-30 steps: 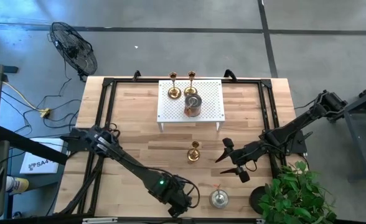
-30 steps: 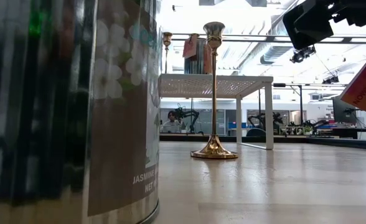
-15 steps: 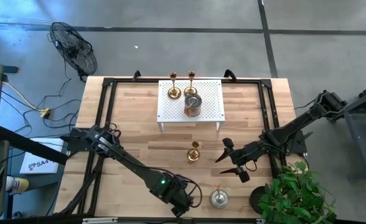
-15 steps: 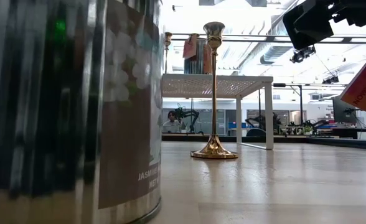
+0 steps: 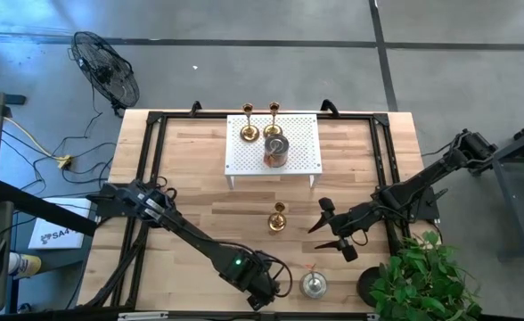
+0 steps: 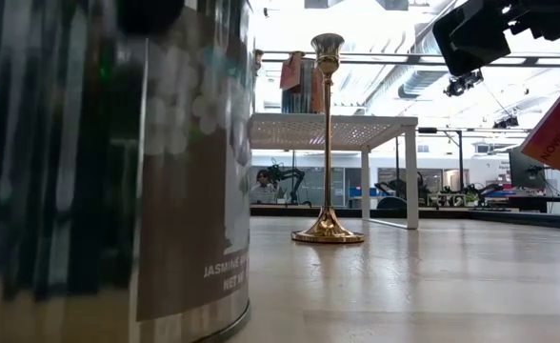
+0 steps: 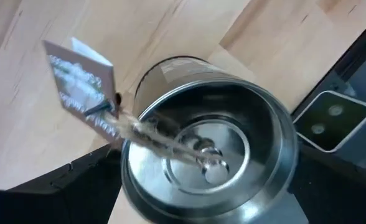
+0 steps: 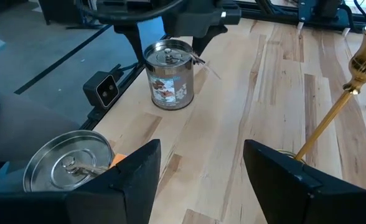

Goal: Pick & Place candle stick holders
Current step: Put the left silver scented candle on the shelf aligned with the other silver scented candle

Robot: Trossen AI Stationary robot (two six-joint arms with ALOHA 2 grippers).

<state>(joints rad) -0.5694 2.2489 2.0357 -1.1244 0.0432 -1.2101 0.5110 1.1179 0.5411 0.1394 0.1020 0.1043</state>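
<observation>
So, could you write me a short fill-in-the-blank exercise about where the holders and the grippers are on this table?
1. On the white rack stand ___ gold holders.
2. The third holder stands on the ___, in front of the rack.
3. The left gripper is at the silver tin; the right gripper holds nothing and its jaws are ___.

Missing words: two; table; open

left pincer (image 5: pixel 282 287) nudged closer over silver tin (image 5: pixel 313 284)
</observation>
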